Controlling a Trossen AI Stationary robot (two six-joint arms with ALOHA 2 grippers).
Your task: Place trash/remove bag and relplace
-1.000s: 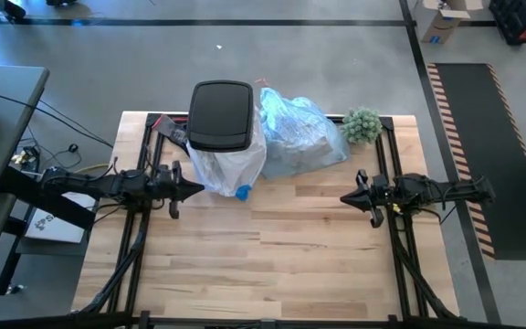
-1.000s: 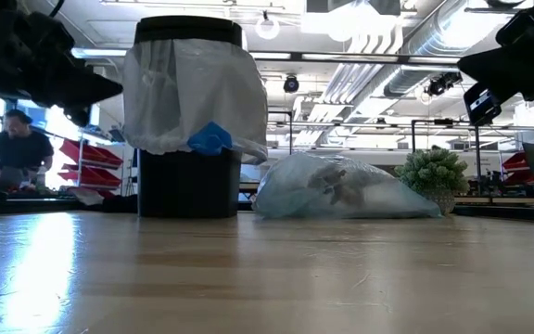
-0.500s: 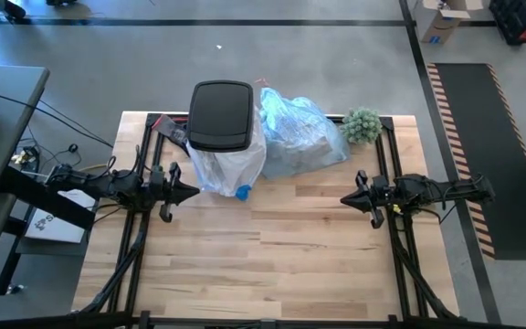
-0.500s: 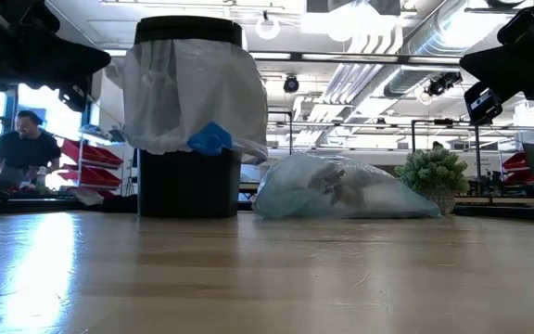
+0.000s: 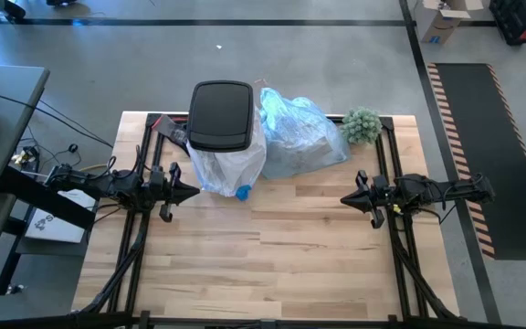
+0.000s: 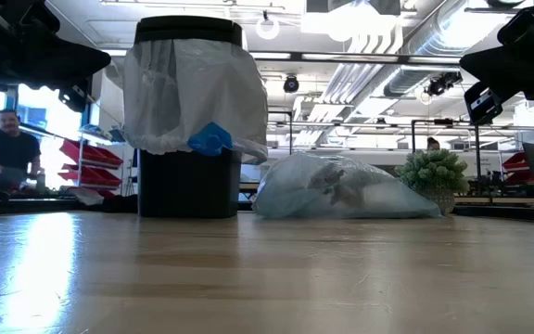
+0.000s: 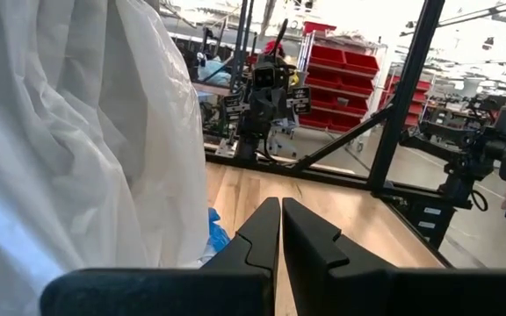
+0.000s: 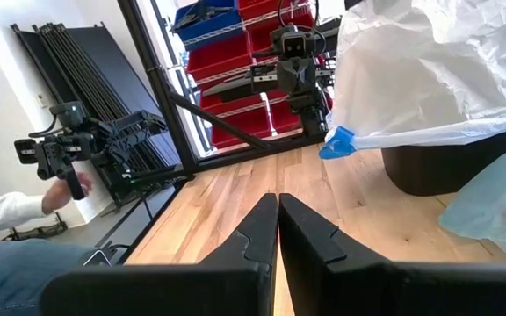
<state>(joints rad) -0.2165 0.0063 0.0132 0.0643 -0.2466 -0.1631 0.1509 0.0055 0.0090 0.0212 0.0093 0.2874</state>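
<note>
**Both arms clear of the bin, the loose liner skirt is the main snag risk**

The black plastic bin (image 5: 221, 115) stands near the bench's far edge, left of centre, lined with a whitish translucent plastic bag (image 5: 229, 164) whose loose skirt hangs down its near side. The crinkled light-blue translucent bin liner (image 5: 299, 135) lies touching the bin's right side, brown paper trash showing inside it, and the small green plant (image 5: 362, 125) sits just beside it near the far right corner.

The left gripper (image 5: 188, 192) hovers close to the white skirt with fingers pressed together, holding nothing; a sweep toward the bin could catch that film and drag or tip the bin. The right gripper (image 5: 347, 197), likewise closed and empty, sits near the right edge; reaching for the blue liner could topple the plant.

The bench's near half lies open for moving
</note>
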